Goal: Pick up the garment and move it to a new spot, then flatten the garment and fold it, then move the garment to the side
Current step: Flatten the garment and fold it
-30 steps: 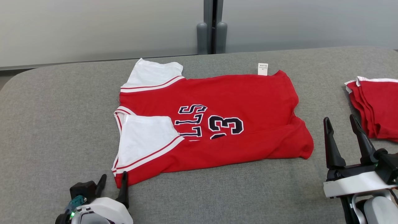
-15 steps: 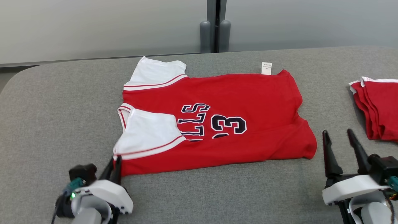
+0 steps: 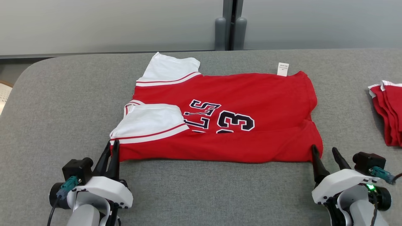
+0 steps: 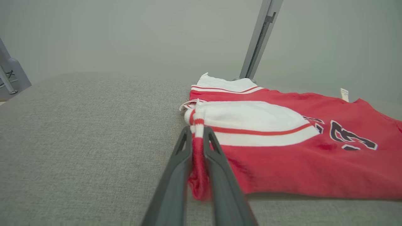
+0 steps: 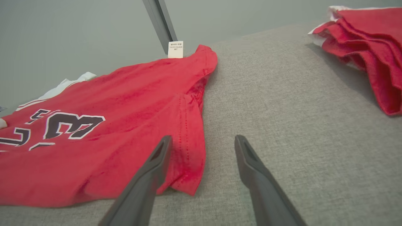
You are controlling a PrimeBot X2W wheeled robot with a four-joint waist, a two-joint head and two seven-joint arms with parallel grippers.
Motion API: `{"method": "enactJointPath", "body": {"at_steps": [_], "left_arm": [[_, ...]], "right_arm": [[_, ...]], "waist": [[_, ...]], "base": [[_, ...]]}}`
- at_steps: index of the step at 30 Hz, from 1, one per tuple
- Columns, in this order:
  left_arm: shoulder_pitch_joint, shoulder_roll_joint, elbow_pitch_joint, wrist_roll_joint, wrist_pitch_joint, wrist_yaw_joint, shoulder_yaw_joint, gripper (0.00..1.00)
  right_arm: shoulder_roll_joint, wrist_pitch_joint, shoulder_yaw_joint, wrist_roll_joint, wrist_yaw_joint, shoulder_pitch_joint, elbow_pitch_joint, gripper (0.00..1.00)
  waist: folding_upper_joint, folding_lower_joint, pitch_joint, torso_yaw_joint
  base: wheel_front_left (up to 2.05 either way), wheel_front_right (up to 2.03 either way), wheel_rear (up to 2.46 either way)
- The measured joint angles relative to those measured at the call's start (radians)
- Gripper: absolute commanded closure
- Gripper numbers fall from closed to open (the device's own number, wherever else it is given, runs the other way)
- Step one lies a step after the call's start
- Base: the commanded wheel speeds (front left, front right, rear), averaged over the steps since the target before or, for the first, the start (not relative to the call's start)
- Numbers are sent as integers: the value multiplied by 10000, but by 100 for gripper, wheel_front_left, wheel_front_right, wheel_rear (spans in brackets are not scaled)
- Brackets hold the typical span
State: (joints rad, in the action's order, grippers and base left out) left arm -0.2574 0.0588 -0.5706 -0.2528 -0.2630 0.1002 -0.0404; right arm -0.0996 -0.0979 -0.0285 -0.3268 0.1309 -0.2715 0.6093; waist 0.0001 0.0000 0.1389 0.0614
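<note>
Garment, a red jersey with white sleeves, lies flat across the middle of the counter, collar end to the left and one long edge straight along the robot's side. The step in hand looks like taking both near corners for a fold or lift. Bare counter runs wide to the left and in front. The far rim and the wall sit just beyond the far sleeve, so room that way is short. A pile of red cloth rests well apart at the right and limits a sideways carry. The left claw is pinching the near-left corner. The right claw is spread astride the near-right corner, one finger at the hem and one on bare counter. It should go low and catch every layer before both rise together, level. A tag pokes off the far edge.
</note>
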Motion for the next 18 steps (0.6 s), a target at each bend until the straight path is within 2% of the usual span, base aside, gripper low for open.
{"method": "enactJointPath", "body": {"at_steps": [7, 14, 15, 16, 17, 18], "left_arm": [[51, -58, 88, 65, 0, 105, -130, 100], [36, -75, 123, 228, 0, 100, 42, 100], [35, -75, 113, 245, 0, 100, 58, 100], [35, -77, 92, 261, 0, 102, 67, 100], [35, -77, 69, 290, 0, 102, 71, 100], [36, -77, 42, 324, -2, 102, 71, 100]], "right_arm": [[148, 274, 140, -349, 0, -607, 1260, 0], [188, 142, -272, -368, -2, -1154, 2090, 0], [186, 115, -395, -395, -2, -1198, 2178, 5], [196, 86, -512, -435, -2, -1226, 2245, 60], [198, 35, -617, -456, -2, -1238, 2295, 100], [188, -73, -713, -458, -2, -1239, 2362, 100]], "waist": [[0, 0, 169, 191], [0, 0, 251, 345], [0, 0, 238, 356], [0, 0, 219, 366], [0, 0, 192, 373], [-1, 0, 159, 379]], "base": [[0, 0, 0], [0, 0, 0], [0, 0, 0], [0, 0, 0], [0, 0, 0], [0, 0, 0]]}}
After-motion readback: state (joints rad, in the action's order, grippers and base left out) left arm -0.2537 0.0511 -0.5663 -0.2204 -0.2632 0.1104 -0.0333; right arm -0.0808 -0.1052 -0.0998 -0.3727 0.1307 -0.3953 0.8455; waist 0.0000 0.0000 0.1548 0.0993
